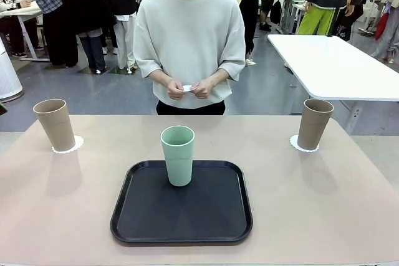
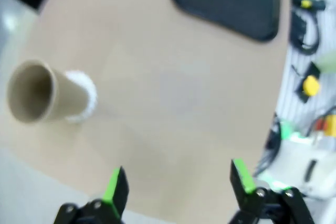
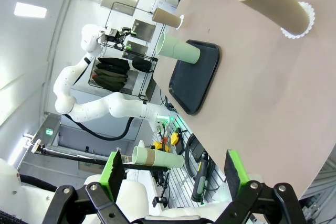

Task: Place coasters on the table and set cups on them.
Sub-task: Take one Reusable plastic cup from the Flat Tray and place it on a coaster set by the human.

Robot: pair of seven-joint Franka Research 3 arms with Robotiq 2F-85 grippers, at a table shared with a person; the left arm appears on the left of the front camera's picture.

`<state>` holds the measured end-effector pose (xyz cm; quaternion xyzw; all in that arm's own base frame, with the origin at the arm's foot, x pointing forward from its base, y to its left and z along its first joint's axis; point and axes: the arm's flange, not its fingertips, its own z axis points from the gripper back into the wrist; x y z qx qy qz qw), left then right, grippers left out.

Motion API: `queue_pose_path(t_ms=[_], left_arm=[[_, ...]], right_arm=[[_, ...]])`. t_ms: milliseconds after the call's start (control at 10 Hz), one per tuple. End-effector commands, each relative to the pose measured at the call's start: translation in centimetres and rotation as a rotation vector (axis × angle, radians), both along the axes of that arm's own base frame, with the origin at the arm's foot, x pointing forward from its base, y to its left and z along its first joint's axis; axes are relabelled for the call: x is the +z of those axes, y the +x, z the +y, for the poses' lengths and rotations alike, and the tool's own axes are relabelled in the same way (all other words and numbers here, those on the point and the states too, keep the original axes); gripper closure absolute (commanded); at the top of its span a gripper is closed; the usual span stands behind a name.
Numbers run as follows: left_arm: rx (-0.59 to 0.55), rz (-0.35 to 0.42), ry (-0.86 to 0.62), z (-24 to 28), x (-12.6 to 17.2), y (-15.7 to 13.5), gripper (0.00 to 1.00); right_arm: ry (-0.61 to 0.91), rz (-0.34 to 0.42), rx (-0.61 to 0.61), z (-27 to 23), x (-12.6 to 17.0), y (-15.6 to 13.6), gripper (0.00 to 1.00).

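Your left gripper [image 2: 177, 177] looks down on the left part of the worktop [image 1: 312, 204], jaws spread wide with nothing between them. At the far left a tan cup [image 1: 56, 123] stands upright on a lacy white coaster [image 1: 68, 146]. In the middle the mint cup [image 1: 178, 154] stands on the black tray [image 1: 181, 228], toward its far edge, with no coaster under it. Beyond it, at the far side, the person's hands [image 1: 190, 88] hold a small white thing. I take it for the third coaster, though it is too small to be sure. At the far right the second tan cup [image 1: 313, 123] stands on its own coaster [image 1: 298, 146]. Your right gripper [image 3: 173, 158] sits off the worktop's right side, jaws likewise spread and empty.

Two of the three pairs look done, so the step in hand is the last coaster. Your next move calls for waiting until that disc lies flat on bare worktop. Then close on the mint cup around its middle, lift it straight up clear of the tray's rim, and set it down centred. It is tall and tapered, so a nudge could tip it.
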<state>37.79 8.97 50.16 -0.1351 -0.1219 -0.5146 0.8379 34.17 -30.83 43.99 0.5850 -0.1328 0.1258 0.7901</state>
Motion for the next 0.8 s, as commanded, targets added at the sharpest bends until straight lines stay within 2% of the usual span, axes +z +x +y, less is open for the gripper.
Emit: queue_pose_path(t_ms=[0,200,300,400,500,600,700], left_arm=[[0.144,0.173,0.146,-2.6,0.1,-3.7,0.00],[0.159,0.307,0.256,-4.1,-0.2,-4.5,0.00],[0.162,0.319,0.244,-4.6,-0.1,-4.2,0.00],[0.094,0.322,0.211,-5.1,0.1,-4.3,0.00],[0.192,0.281,0.254,-4.0,-0.9,-4.8,0.00],[0.152,0.313,0.251,-5.1,-0.8,-5.0,0.00],[0.138,0.262,-0.173,-4.0,-0.3,-3.6,0.00]], right_arm=[[0.003,-0.007,-0.009,0.1,0.0,-0.1,0.00],[0.003,-0.007,-0.009,0.1,0.0,-0.1,0.00],[0.003,-0.007,-0.009,0.1,0.0,-0.1,0.00],[0.003,-0.007,-0.009,0.1,0.0,-0.1,0.00],[0.003,-0.007,-0.009,0.1,0.0,-0.1,0.00],[0.003,-0.007,-0.009,0.1,0.0,-0.1,0.00],[0.003,-0.007,-0.009,0.1,0.0,-0.1,0.00]])
